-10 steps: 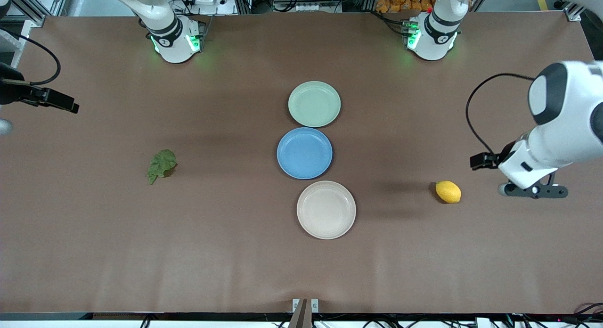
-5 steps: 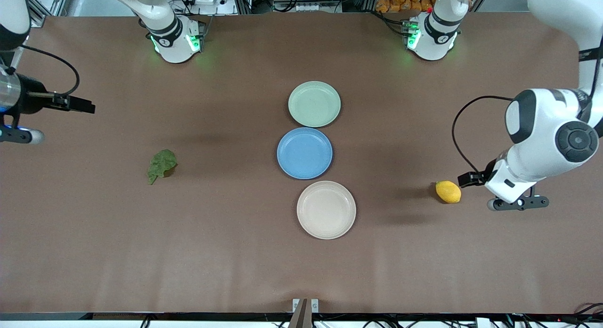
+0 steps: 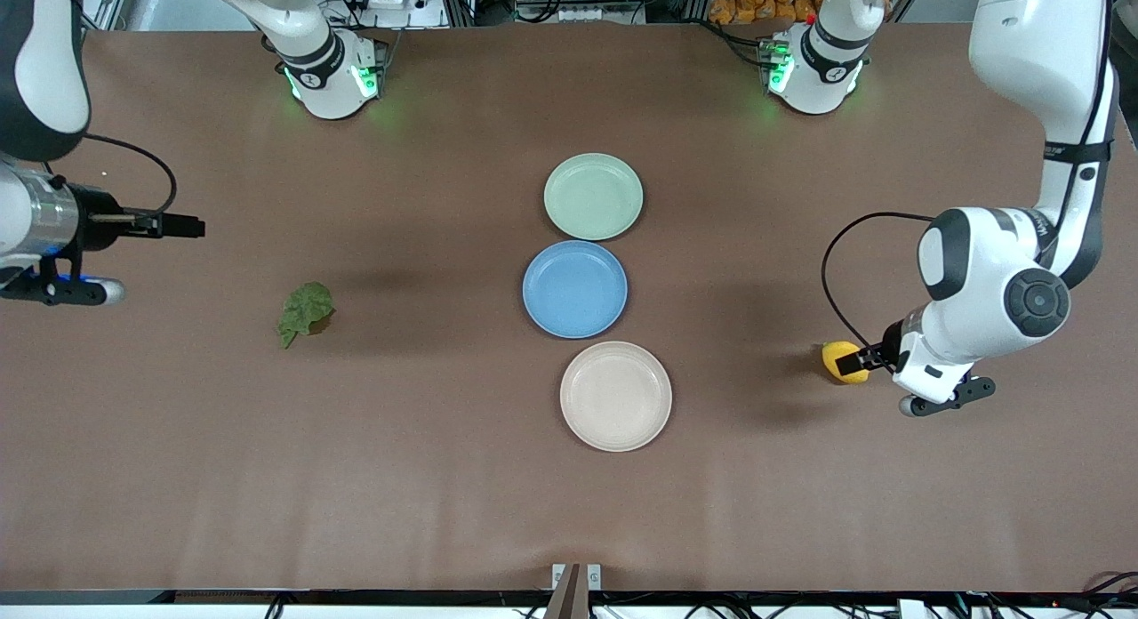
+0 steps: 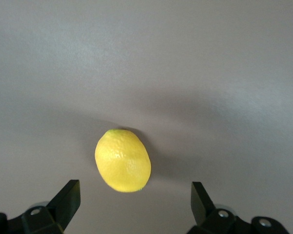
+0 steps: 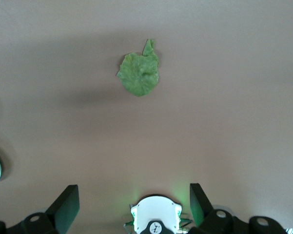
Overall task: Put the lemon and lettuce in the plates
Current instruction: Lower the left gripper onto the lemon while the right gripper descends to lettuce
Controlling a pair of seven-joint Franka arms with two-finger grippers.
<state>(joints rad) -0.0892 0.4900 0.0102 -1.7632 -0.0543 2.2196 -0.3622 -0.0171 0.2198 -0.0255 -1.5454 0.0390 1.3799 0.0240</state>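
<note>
On the brown worktop (image 3: 444,477) the mint plate (image 3: 593,196), blue plate (image 3: 575,289) and cream plate (image 3: 615,395) sit in a row, all bare. The left claw (image 4: 131,204) hangs wide, seemingly just above the lemon (image 4: 123,160), toward the left arm's end. The right claw (image 5: 131,207), equally wide, hovers near the lettuce (image 3: 305,311), which lies toward the right arm's end.

Lemon (image 4: 123,161): I see one small, oval, bright yellow fruit lying on its side on the table, toward the left arm's end.
Lettuce (image 3: 305,310): dark green wrinkly leaf, flat on the table toward the right arm's end.
Mint plate (image 3: 593,196): I see it upright, farthest from the front camera.
Cream plate (image 3: 615,395): upright, nearest the front camera.
</note>
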